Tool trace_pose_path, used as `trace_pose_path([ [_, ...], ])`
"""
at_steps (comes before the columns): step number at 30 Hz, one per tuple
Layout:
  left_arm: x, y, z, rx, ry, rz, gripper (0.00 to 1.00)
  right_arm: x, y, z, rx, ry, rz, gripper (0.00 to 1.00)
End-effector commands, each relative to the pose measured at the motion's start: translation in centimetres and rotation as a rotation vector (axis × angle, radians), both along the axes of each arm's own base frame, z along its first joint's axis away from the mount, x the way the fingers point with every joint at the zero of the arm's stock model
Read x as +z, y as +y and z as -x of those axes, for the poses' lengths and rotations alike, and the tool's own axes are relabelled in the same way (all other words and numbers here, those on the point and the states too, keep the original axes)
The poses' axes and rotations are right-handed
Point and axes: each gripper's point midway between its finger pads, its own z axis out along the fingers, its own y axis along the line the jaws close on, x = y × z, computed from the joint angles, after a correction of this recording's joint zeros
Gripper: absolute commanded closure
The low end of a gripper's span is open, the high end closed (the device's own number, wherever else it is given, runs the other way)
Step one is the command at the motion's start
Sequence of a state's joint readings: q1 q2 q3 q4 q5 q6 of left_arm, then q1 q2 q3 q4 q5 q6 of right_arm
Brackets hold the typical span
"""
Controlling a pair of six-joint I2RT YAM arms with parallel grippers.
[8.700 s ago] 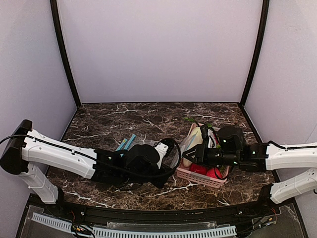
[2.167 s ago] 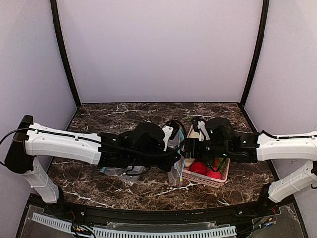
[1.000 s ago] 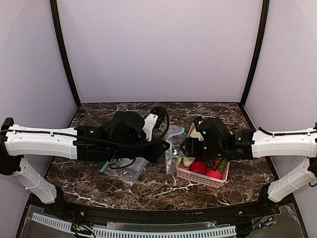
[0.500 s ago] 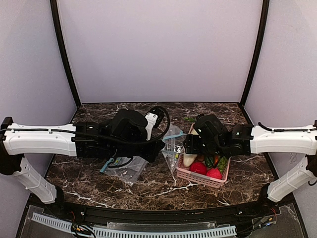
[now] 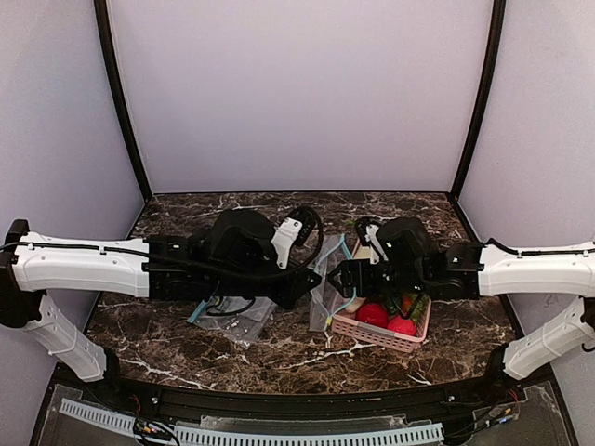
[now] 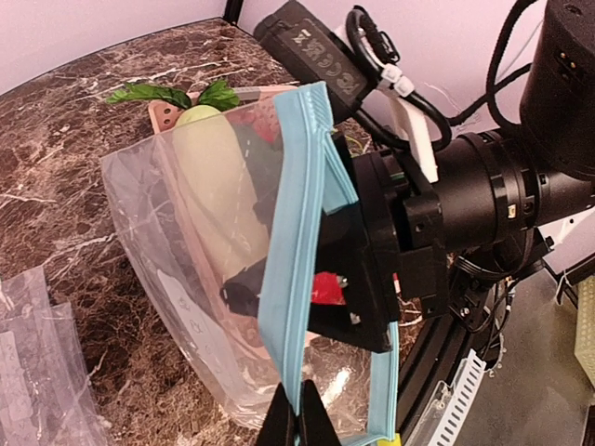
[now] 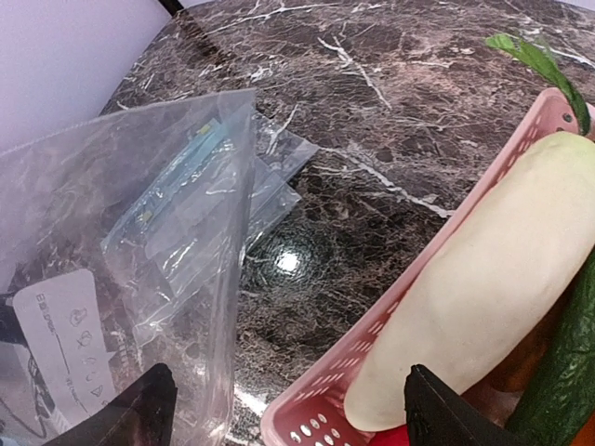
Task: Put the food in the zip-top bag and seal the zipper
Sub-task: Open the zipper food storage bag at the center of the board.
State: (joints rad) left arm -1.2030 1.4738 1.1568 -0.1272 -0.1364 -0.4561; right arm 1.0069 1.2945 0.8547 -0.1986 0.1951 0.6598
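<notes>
One thin pinch only: left pincer (image 6: pixel 290 409) pressed together on the zipper (image 6: pixel 293 242), bag (image 6: pixel 195 279) dangling between both pincers. Right pincer (image 7: pixel 288 381) spread, empty; fruits (image 5: pixel 372 314) and cucumber (image 7: pixel 558 381) just beside it in the basket (image 7: pixel 372 344). Risk: strip slipping out, mouth sagging shut under weight.

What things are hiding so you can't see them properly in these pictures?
Top view: the white radish is mostly covered by the right arm.
Right wrist view: the cucumber is cut off by the right edge; the red fruits show only a sliver at the bottom edge.
</notes>
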Motion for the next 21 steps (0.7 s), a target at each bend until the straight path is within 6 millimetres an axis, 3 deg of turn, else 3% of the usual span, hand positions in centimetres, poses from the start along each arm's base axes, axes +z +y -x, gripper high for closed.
trace_pose_path([
  [1,2.2,-0.9,0.8,-0.073,0.006,0.115,0.99,0.4,2.1,0.0,0.076,-0.010,-0.039,0.17],
  [9,2.7,-1.9,1.7,-0.127,0.039,0.181,0.99,0.7,2.9,-0.6,0.042,-0.013,-0.064,0.08],
  [18,2.5,-2.2,1.9,-0.139,0.047,0.191,0.99,0.9,5.5,1.1,0.191,-0.002,-0.150,0.08],
  [21,2.6,-2.2,1.9,-0.144,0.042,0.194,0.99,-0.2,5.9,1.6,0.225,0.022,-0.126,0.07],
])
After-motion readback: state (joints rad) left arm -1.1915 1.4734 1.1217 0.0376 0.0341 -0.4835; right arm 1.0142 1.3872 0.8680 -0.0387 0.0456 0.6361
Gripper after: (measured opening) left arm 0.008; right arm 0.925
